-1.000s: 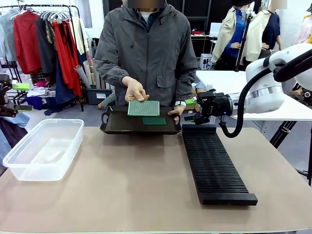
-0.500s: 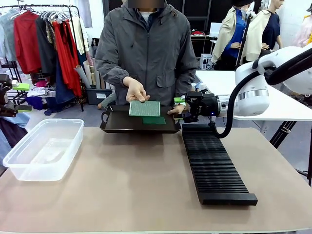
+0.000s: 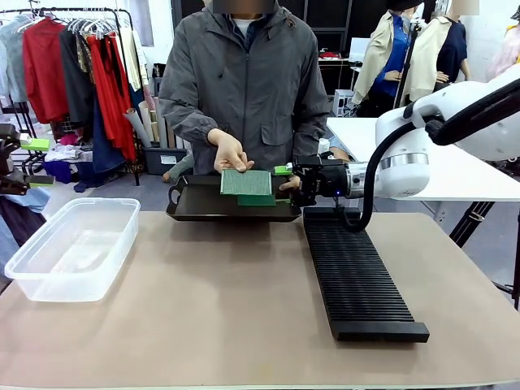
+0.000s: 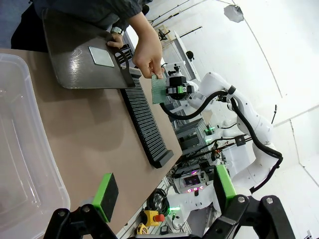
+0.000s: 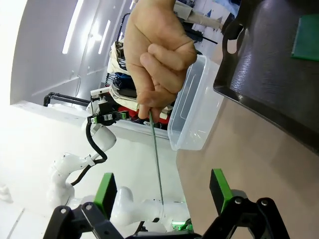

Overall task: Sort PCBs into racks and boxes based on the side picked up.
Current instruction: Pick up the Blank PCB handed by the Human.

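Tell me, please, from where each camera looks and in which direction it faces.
Front view: fixed between the arms, faces across the table at the person; the right gripper is beside the held PCB.
Left wrist view: on the left arm, looks across the table and the rack toward the right arm; the open left gripper rises at the bottom.
Right wrist view: on the right arm, faces the person's hand; its open fingers frame the PCB, seen edge-on.
Shared: all three show the PCB, the tray and the box.
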Controlling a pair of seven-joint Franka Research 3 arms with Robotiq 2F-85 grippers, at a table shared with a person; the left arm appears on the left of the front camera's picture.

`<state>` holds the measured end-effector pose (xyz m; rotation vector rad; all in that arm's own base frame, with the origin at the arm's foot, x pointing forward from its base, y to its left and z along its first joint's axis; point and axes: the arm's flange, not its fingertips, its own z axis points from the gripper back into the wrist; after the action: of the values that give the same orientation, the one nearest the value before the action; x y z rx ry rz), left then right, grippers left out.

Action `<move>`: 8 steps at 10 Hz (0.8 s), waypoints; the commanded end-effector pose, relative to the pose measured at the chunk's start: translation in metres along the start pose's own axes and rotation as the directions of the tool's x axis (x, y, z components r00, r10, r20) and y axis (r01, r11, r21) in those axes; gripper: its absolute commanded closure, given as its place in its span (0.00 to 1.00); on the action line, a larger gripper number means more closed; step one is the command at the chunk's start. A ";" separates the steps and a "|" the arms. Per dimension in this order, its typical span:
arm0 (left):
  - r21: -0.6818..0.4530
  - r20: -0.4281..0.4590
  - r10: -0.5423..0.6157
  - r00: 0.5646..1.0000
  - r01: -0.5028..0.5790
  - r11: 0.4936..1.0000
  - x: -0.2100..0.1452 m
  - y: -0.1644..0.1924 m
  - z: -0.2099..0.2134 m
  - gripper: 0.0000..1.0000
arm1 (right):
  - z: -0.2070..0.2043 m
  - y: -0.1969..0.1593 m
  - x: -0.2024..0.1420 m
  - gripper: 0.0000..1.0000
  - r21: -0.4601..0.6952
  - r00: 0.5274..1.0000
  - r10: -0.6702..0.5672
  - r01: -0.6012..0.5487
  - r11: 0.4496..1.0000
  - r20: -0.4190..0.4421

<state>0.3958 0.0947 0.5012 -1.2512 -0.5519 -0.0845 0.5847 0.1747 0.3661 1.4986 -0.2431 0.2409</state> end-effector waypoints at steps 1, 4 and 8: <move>0.001 -0.003 0.003 1.000 -0.003 1.000 0.000 -0.001 0.001 0.00 | -0.018 -0.009 0.009 0.00 0.015 0.999 0.037 -0.037 0.999 0.032; 0.001 -0.003 0.003 1.000 -0.003 1.000 0.000 -0.001 0.001 0.00 | -0.033 -0.016 0.018 0.00 0.038 0.998 0.041 -0.043 0.998 0.036; 0.001 -0.003 0.003 1.000 -0.003 1.000 0.000 -0.001 0.001 0.00 | -0.038 -0.022 0.029 0.00 0.066 1.000 0.017 -0.017 0.998 0.009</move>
<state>0.3958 0.0948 0.5013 -1.2512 -0.5520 -0.0845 0.6118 0.2045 0.3512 1.5394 -0.2534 0.2561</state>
